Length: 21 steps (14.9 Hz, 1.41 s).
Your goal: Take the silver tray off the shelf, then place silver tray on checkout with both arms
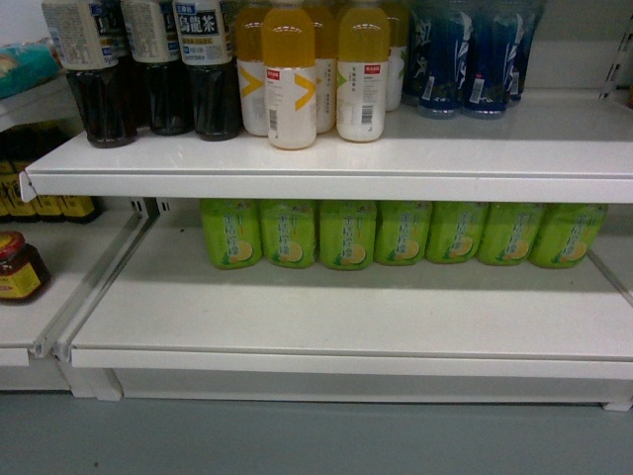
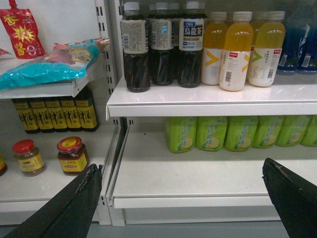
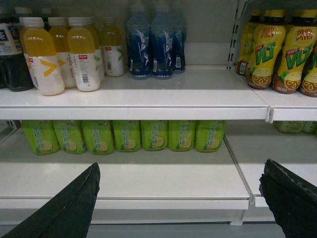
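1. White shelving is filling your head view: the lower shelf [image 1: 346, 317] is carrying green bottles [image 1: 396, 234] along its back, orange bottles [image 1: 290, 74] are standing on the board above.
2. Silver tray isn't showing in any view, so you can't tell where it is.
3. Left gripper [image 2: 183, 198] is hanging wide open, holding nothing.
4. Right gripper [image 3: 181, 198] is doing likewise, facing the same shelf.

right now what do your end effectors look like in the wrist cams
Only the fingers show. The left end effector has two flat black fingers with a matte, slightly scuffed surface and worn edges. The right end effector looks alike: broad black fingers. No cables or markings visible.
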{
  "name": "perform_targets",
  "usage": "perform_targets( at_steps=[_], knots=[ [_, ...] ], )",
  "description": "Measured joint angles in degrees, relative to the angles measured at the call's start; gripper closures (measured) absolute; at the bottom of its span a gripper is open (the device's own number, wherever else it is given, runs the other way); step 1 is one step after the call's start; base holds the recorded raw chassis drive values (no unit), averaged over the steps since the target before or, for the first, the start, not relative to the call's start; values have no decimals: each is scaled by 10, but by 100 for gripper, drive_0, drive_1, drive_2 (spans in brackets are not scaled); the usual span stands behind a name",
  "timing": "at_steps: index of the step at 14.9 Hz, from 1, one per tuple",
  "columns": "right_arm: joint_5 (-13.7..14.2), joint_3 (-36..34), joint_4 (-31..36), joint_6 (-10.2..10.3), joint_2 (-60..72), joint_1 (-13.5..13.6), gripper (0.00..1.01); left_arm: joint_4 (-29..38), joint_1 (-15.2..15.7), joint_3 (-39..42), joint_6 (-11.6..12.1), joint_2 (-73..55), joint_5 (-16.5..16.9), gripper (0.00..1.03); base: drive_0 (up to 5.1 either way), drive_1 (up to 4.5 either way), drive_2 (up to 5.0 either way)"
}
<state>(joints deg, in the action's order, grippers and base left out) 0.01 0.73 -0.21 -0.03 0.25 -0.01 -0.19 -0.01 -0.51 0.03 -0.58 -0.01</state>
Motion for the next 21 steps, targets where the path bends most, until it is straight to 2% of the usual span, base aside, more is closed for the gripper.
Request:
perform_targets(
  at_steps=[21],
  knots=[
    [0,0,0,0,0,0,3,0,0,0,0,0,0,5,0,0,0]
  ],
)
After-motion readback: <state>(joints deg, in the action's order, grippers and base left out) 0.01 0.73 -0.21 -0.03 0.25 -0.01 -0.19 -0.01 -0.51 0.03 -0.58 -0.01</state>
